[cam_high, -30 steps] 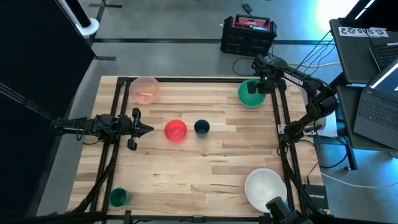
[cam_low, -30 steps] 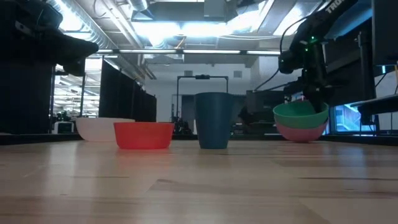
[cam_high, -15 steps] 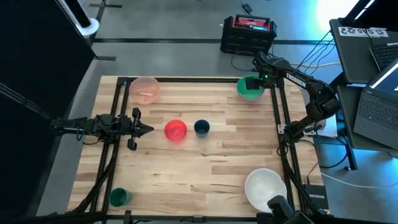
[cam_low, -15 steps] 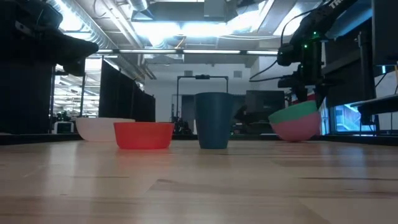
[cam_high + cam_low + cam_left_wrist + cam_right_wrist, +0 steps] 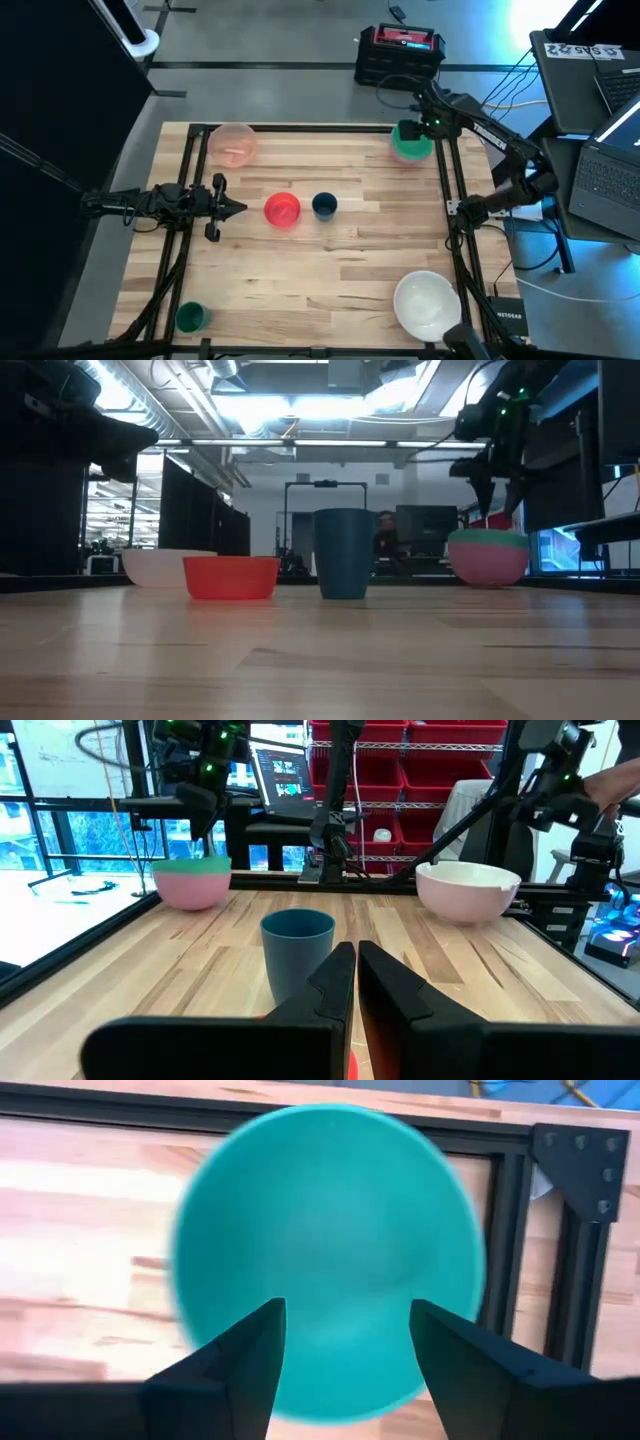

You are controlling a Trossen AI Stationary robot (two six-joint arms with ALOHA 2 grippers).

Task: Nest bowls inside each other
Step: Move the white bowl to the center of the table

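Note:
A green bowl (image 5: 411, 145) sits level inside a pink bowl (image 5: 487, 563) at the table's far right corner. My right gripper (image 5: 497, 505) hangs just above it, open and pointing down, its fingers (image 5: 230, 1365) apart over the green bowl (image 5: 330, 1250) and touching nothing. My left gripper (image 5: 232, 208) waits shut and level at the table's left side, facing a red bowl (image 5: 283, 210) and a small dark blue cup (image 5: 324, 205) at mid-table. The other bowls stand apart: a peach-pink bowl (image 5: 232, 143), a white bowl (image 5: 426, 303) and a small green bowl (image 5: 190, 317).
A black frame (image 5: 447, 190) runs around the wooden table top, with a corner bracket (image 5: 575, 1170) right beside the nested bowls. A black and red case (image 5: 400, 52) and laptops (image 5: 600, 90) lie beyond the table.
My right gripper has opened, let go of the green bowl and risen clear of it, tipping a little. The green bowl, tilted in the pink bowl before, has settled level inside it and slid slightly toward the far right corner.

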